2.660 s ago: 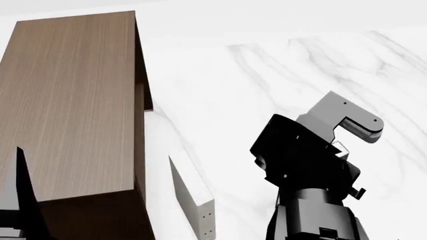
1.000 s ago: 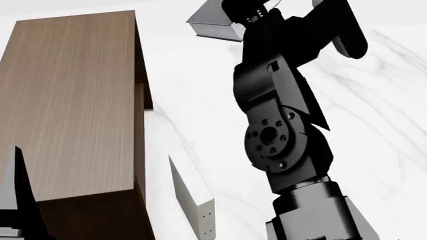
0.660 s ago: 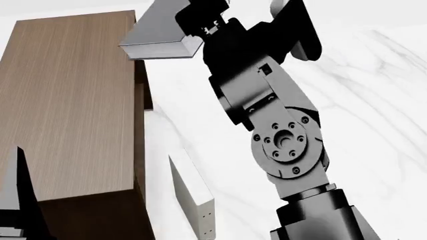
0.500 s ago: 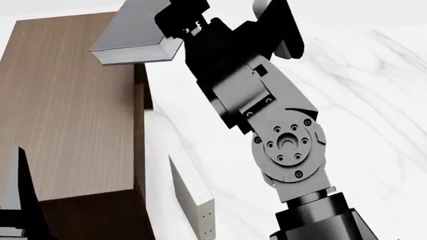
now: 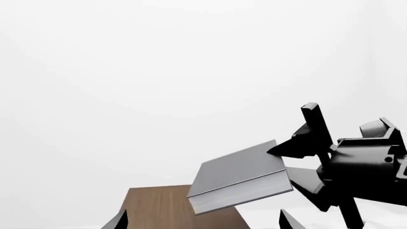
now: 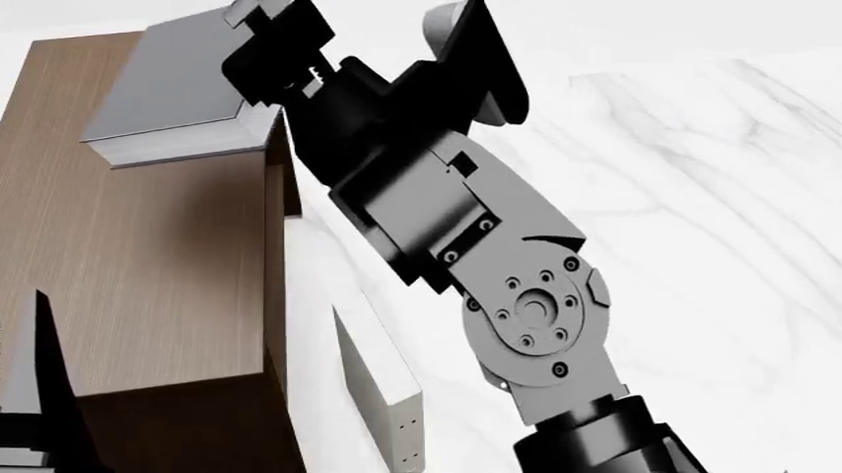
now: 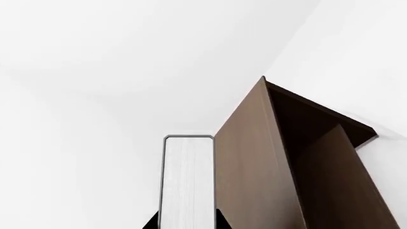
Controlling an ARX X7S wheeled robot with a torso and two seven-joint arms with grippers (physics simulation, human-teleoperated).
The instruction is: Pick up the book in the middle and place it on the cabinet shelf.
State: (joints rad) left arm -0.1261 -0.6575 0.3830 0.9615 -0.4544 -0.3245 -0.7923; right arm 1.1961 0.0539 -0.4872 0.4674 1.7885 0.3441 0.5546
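Cabinet shelf (image 6: 145,246) took up the left of the head view. Right arm reached up w/ its right tool (image 6: 270,61) clamped on the book (image 6: 177,99), held in the air, tilted, over the cabinet's top edge. Off-white book (image 6: 382,394) stood on the floor beside the cabinet. Left tool (image 6: 34,394) low by the cabinet; can't tell its width. Step: carry/placing. Next prob. calls for levelling the book, lowering it onto the top, then letting go.

The book (image 6: 177,94) hangs over the cabinet's (image 6: 132,256) top. Right of the cabinet stands another book (image 6: 382,394).
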